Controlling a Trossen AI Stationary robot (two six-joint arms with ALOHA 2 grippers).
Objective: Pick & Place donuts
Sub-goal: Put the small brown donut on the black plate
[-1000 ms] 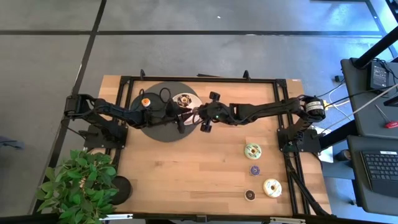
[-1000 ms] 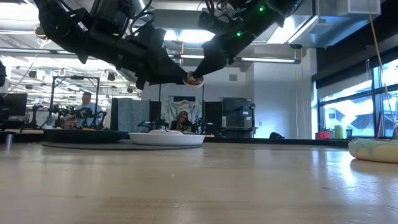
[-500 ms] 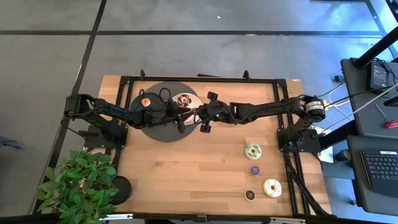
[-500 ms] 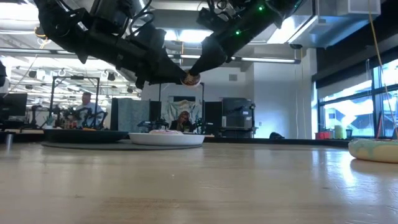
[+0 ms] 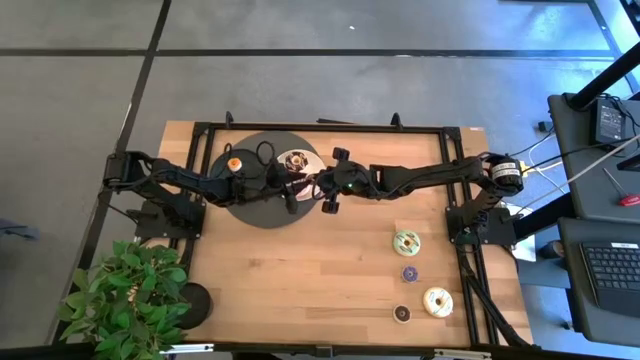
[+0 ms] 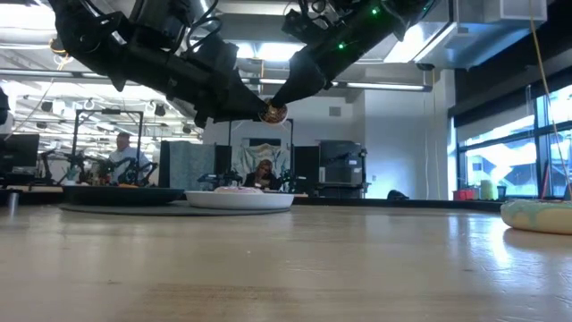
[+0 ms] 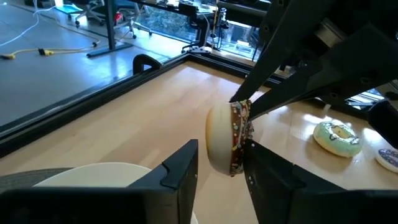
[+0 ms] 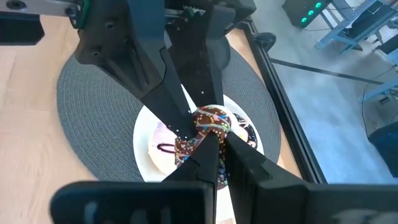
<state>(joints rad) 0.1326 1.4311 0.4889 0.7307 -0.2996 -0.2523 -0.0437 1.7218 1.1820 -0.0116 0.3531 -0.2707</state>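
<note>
I have the wooden counter (image 5: pixel 320 270) in full view from overhead. The round grey mat (image 5: pixel 255 205) lies under the white plate (image 8: pixel 142 140), which sits on the side of the mat nearer the right arm.

Both arms reach in and meet in the air just above the plate's edge. The right claw (image 8: pixel 224 140) is clenched on the rim of the chocolate sprinkled donut (image 8: pixel 208 121), holding it on edge over the plate. The left claw (image 7: pixel 221 152) comes at the same donut from the opposite side, with the donut right at its tip. I cannot tell whether it is grasping or released.

On the plate lies a pale pink donut (image 8: pixel 160 146) with a dark one partly hidden beside it. An orange donut (image 5: pixel 234 164) rests on a black plate on the mat, on the white plate's left-arm side.

Four more lie well apart from the plate, on bare wood toward the right arm's end of the counter:
- a green donut (image 5: pixel 406 242)
- a cream-yellow donut (image 5: pixel 437 300)
- a small purple donut (image 5: pixel 409 273)
- a small brown donut (image 5: pixel 402 313)
</note>
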